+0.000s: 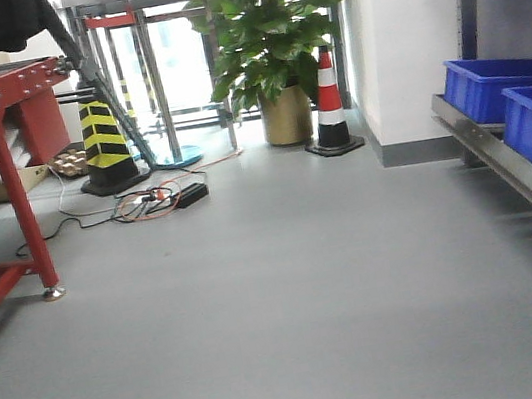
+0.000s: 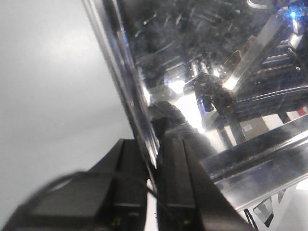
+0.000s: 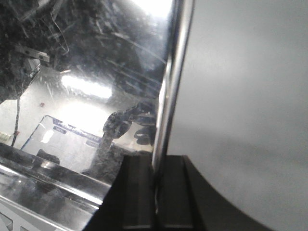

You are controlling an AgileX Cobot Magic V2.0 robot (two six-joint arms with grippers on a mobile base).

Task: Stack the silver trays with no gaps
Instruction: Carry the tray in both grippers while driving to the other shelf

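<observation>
pinching a silver tray rim between them, left fingers and right fingers each sit narrowly closed.

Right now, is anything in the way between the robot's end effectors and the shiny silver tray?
Nothing visible is. The left end effector and the right end effector each pinch the thin rim of a silver tray, fingers right against the metal. Where the tray must go is not in view.
</observation>
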